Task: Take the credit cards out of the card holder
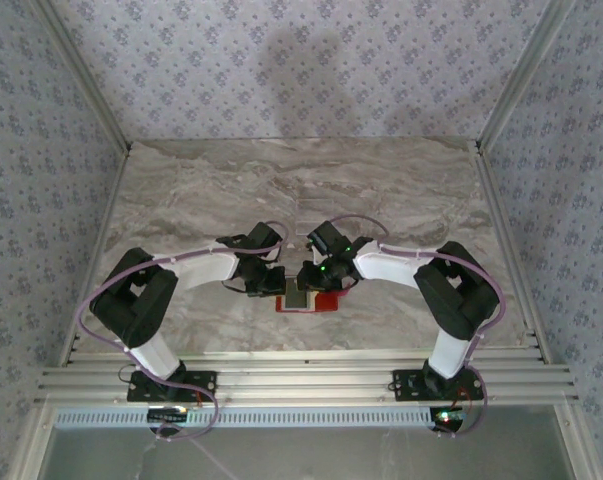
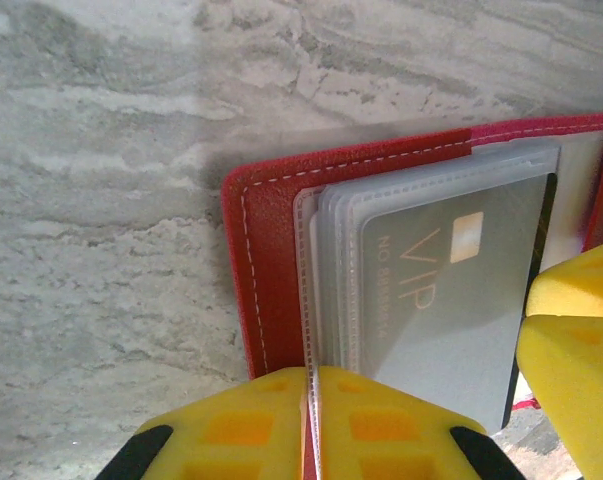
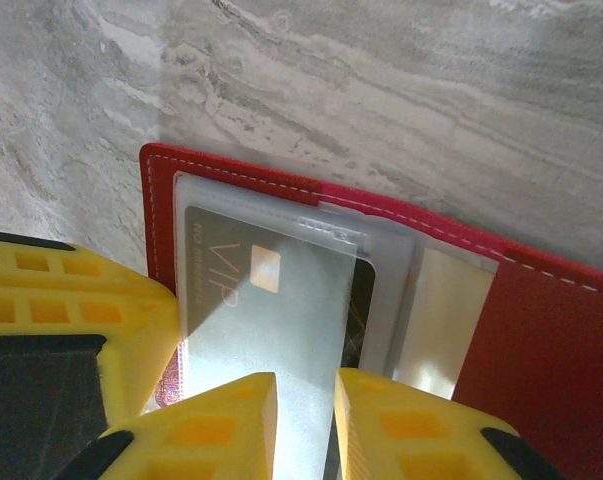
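The marble table point(image 1: 181, 200) carries everything at its near middle, where both arms meet over the holder point(image 1: 326, 303). It lies open and flat, with its red cover spread left and right.

The left gripper point(image 2: 311, 425) is closed tight on the left edge of a clear plastic sleeve, with just a thin lip of it between its pads. The right gripper point(image 3: 306, 385) sits just beside it with its jaws a little apart. They stand over the plastic, and I can't see them pinching anything.

The sleeves point(image 2: 326, 280) are stacked and glossy. The grey VIP card point(image 3: 281, 300) sits inside the top one, not drawn out. A dark edge behind it may be a second card, but I can't tell.

To my eye the trouble starts with that shine. Pads closing on slick plastic could skate off, or take the sleeve along with the card. Then a pull would drag the whole holder instead of sliding the card free.

The left hold looks thin, so a firm tug could strip the holder out of it or fold the cover up. The two sets of yellow fingers are also almost touching, and a small sideways move could knock one into the other.
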### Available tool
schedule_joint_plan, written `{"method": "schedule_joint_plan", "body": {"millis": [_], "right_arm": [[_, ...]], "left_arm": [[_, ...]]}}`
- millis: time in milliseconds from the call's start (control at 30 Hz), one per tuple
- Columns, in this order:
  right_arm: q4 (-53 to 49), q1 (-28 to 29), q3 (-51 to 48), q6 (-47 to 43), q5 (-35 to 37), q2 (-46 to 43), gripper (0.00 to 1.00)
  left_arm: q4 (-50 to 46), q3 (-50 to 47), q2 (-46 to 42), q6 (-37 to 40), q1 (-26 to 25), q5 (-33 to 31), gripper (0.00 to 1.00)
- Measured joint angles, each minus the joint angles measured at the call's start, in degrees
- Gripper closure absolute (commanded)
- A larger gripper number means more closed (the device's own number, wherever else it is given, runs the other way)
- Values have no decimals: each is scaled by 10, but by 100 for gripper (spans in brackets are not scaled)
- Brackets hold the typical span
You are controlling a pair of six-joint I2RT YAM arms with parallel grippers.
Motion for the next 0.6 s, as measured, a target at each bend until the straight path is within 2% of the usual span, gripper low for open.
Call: {"method": "schedule_joint_plan", "body": {"millis": [433,600], "right_arm": [[4,5,3,0,-2,3,73],[-1,7,6,0,2,4,69]], "left_arm": [[0,0,0,0,0,2,87],[0,0,0,0,0,2,87]]}}
